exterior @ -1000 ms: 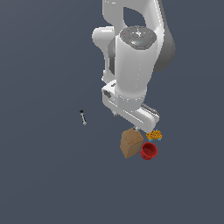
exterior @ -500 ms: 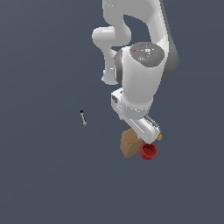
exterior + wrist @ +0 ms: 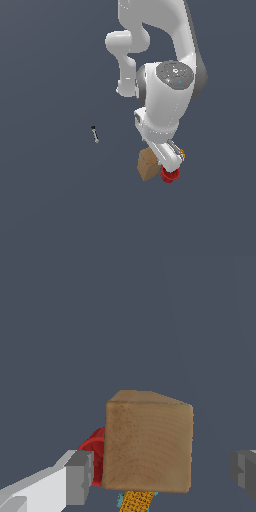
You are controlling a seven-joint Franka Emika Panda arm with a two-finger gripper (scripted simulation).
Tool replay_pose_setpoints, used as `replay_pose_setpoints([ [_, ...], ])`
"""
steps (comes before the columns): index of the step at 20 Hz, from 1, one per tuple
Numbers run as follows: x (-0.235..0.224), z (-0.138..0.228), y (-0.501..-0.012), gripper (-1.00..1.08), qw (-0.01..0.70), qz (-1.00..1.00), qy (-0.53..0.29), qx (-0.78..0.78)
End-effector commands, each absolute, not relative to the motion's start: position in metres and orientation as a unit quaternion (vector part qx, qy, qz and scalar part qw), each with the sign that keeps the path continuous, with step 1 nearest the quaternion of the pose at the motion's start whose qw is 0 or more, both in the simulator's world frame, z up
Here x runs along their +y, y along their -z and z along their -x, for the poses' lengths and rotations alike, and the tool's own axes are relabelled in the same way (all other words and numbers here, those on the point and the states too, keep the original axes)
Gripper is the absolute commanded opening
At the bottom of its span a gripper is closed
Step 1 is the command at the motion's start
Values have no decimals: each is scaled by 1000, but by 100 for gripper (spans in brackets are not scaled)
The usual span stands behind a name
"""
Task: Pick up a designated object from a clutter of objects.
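Observation:
The designated object, a plain tan-brown box [image 3: 147, 165] [image 3: 148, 443], stands on the dark floor among the clutter of objects. My gripper [image 3: 168, 161] [image 3: 162, 476] is open and low over it; in the wrist view the box sits between the two grey fingertips [image 3: 80, 477], with a gap on each side. A small red bowl [image 3: 170, 175] [image 3: 95, 448] lies right beside the box, partly hidden by it. An orange-speckled item [image 3: 136, 501] peeks out from behind the box; in the exterior view only a sliver [image 3: 182, 153] shows past the hand.
A thin dark-and-grey stick-like tool [image 3: 94, 134] lies apart, toward the exterior view's left of the box. The white arm [image 3: 165, 100] rises above the cluster and hides part of it.
The arm has swung down and toward the box, bringing the hand lower over it. The orange-speckled item is now almost hidden by the hand. The objects have not moved.

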State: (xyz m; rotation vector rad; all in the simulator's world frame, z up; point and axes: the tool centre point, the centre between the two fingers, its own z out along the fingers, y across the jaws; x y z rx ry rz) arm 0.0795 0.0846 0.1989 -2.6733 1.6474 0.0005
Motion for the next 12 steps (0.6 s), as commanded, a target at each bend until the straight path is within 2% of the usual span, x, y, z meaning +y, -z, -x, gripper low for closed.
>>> replay_pose_setpoints([
  [1, 87, -81, -196, 100, 0, 844, 0, 536],
  [12, 89, -82, -190, 100, 0, 838, 0, 546],
])
